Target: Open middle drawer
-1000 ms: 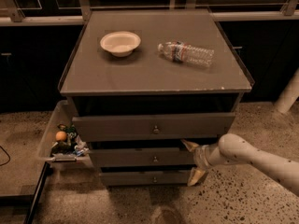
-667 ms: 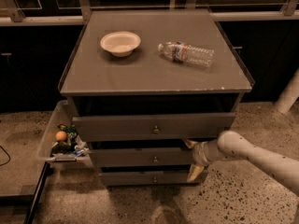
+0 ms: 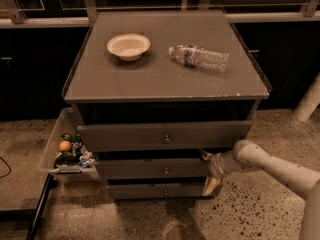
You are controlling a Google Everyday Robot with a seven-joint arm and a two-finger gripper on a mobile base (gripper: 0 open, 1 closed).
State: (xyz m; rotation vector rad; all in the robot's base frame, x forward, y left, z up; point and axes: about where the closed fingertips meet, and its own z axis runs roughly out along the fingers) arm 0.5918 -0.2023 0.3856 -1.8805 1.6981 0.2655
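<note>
Reaching in from the lower right, the robot's pale arm (image 3: 272, 166) ends in the gripper (image 3: 208, 170), which sits at the right end of the middle drawer (image 3: 150, 169). Its two fingers stand apart, one fingertip (image 3: 204, 155) at the upper edge of that drawer front and the other below its lower edge. Whether either finger presses on the wood cannot be told. The middle drawer is the second of three grey fronts in a grey cabinet, with a small round knob (image 3: 166, 171) at its centre, well to the left of the gripper. How far it stands out cannot be told from this angle. Above it, the taller top drawer (image 3: 125, 136) overhangs it, with a dark gap between that front and the tabletop (image 3: 150, 81). Below it, the slim bottom drawer (image 3: 145, 190) sits furthest back. On the tabletop a shallow white bowl (image 3: 129, 46) stands upright toward the back left. A clear plastic water bottle (image 3: 199, 57) lies on its side to the right of the bowl and apart from it, with its cap pointing left. A clear bin (image 3: 50, 149) stands at the cabinet's left side and holds an orange ball (image 3: 65, 146) among some small packets. The cabinet stands on a speckled floor (image 3: 250, 214), and a white pole (image 3: 307, 101) leans at the far right.
</note>
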